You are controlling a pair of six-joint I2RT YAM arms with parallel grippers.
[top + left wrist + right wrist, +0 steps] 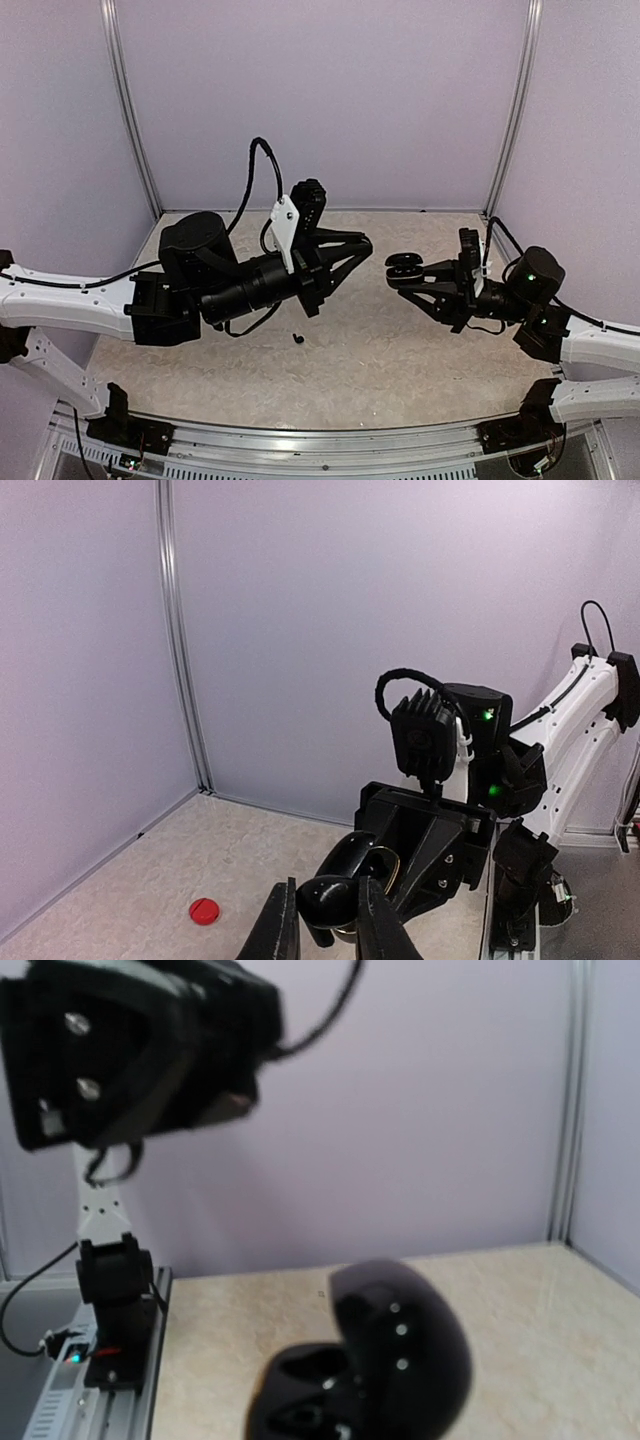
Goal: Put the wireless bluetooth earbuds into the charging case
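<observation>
Speckled beige desk (420, 360), matt and stone-like, boxed in by smooth lilac wall panels (330, 100) and slim aluminium posts (130, 120). At the right hand (412, 271), pinched firmly between matt black fingers and held off the desk: the charging case (402, 264), a glossy black clamshell, rounded like a pebble, hinged open, with domed lid tipped upright and shallow moulded hollows in the base, a glint of gold inside from the left wrist view, all soft and blurred from the right wrist view. Facing it from the left, close but apart: the left hand (366, 243), angular black plastic tapering to a blunt point, fingers drawn together; a shiny black earbud pinched between the fingertips. Behind that hand, a flat white bracket (285, 228) and a thin black cable (252, 170) looping up in an arc. Down on the desk, below the left hand and well apart from the case: a black earbud (297, 338), a tiny dark speck, too small for shape or stem. Off to the left of the fingers in the left wrist view, also on the bare desk and well apart from the case: a small red piece (204, 911), smooth, rounded, button-like, any stem not discernible.
</observation>
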